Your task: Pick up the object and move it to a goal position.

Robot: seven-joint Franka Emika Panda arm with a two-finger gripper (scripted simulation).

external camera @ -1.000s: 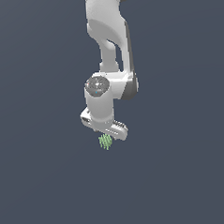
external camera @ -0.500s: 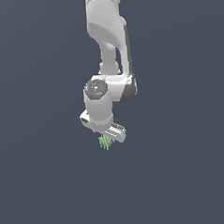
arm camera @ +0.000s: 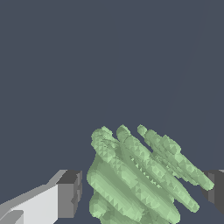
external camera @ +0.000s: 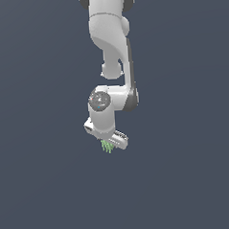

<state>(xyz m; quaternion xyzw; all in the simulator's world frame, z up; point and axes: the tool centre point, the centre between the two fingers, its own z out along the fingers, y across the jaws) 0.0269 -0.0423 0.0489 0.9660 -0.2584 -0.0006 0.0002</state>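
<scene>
In the exterior view the arm (external camera: 113, 49) runs off the top edge, so its base is out of sight. There the green clump (external camera: 107, 146) under the gripper (external camera: 108, 141) is too small to make out its shape, and the fingers are hidden behind the hand's body. In the wrist view the clump (arm camera: 140, 175) is cut off at the bottom edge. One finger (arm camera: 69, 194) is cropped below, the other (arm camera: 215, 188) by the side edge, and whether either pad touches the clump cannot be told.

Ribbed light-green object (arm camera: 140, 179) between jaws
</scene>
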